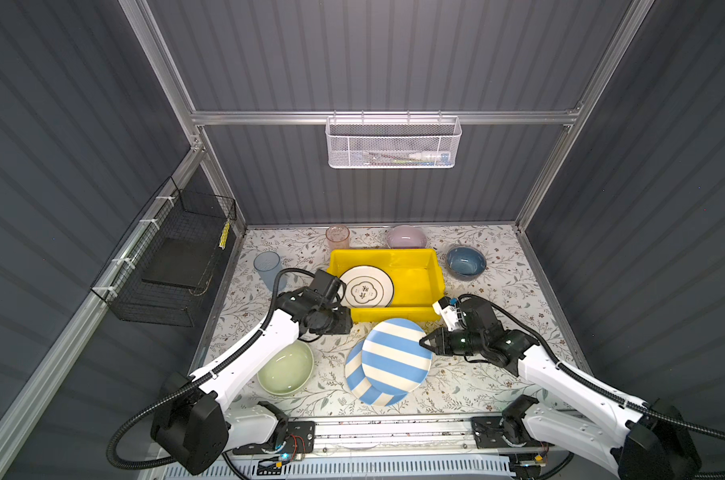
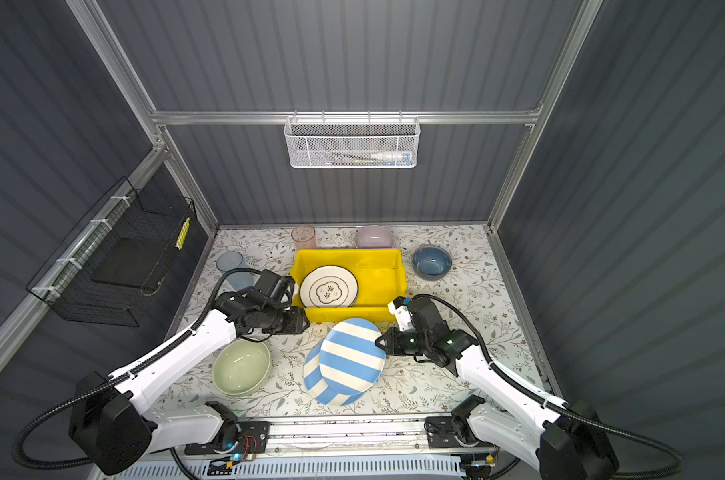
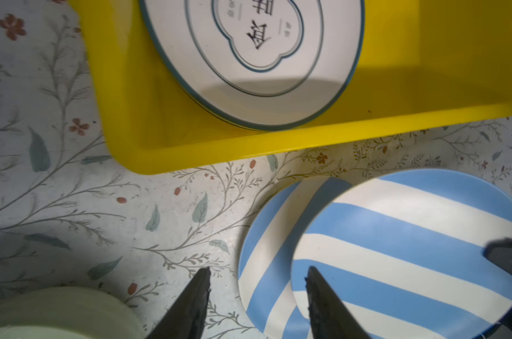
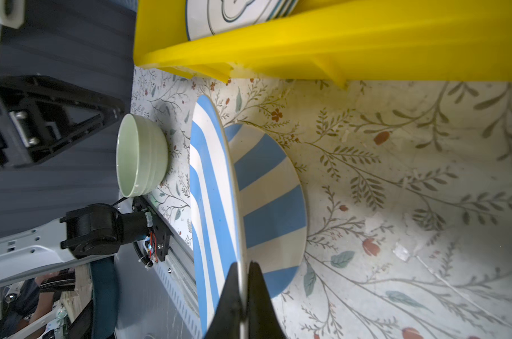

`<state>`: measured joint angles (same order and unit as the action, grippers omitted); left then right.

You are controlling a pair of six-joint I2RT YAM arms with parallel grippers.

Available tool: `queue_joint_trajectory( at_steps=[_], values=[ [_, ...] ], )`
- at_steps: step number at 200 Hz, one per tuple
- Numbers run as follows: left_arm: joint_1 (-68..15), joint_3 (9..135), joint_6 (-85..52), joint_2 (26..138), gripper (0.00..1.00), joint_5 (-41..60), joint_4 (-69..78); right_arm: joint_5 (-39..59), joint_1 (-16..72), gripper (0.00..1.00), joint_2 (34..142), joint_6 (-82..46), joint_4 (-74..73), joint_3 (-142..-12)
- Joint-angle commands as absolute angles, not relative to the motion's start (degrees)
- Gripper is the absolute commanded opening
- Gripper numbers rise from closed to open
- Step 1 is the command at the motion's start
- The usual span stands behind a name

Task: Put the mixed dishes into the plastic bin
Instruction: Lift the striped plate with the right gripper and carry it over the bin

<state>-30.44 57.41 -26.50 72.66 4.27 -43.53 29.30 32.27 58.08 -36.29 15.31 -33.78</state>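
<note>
Both top views show the yellow bin [image 1: 414, 286] at the far middle of the floral table [image 1: 468, 390], shallow and lipped, with the white emblem plate [image 1: 366, 286] lying in its left half. Just near of it two round blue-and-white plates overlap. The upper striped plate [image 1: 396, 355] leans over the lower striped plate [image 1: 360, 388], its right rim pinched in the right gripper [image 1: 423, 341]. A pale green bowl [image 1: 286, 370] sits to their left.

Left wrist view: the left gripper [image 3: 257, 271] has its jaws partly spread with nothing between them, above the table at the left edge of the striped plates.

Right wrist view: the right gripper [image 4: 244, 265] is clamped on the upper striped plate [image 4: 210, 190], which tilts up off the lower striped plate [image 4: 269, 199].
</note>
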Motion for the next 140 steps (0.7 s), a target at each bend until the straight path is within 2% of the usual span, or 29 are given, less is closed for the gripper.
queue_joint_trajectory(
  at_steps=[1, 29, 66, 101, 140],
  values=[
    [-27.77, 60.08, -24.17, 72.17, 0.56, 3.04, -46.81, 33.69, 31.97, 0.00, 57.39, -34.15, 17.64, -39.31],
    [-24.79, 62.29, -22.70, 75.05, 0.55, 2.05, -47.02, 32.63, 31.75, 0.00, 59.15, -31.71, 21.90, -46.76],
    [-21.95, 64.01, -21.89, 78.13, 0.49, 0.67, -44.94, 26.73, 30.52, 0.00, 62.86, -30.14, 27.52, -55.64],
    [-21.14, 65.46, -20.26, 81.67, 0.40, -0.66, -43.89, 22.69, 28.36, 0.00, 67.56, -31.20, 25.23, -60.01],
    [-20.83, 65.96, -19.25, 84.54, 0.35, 1.09, -40.60, 19.86, 26.61, 0.00, 73.42, -32.44, 18.65, -64.06]
  ],
)
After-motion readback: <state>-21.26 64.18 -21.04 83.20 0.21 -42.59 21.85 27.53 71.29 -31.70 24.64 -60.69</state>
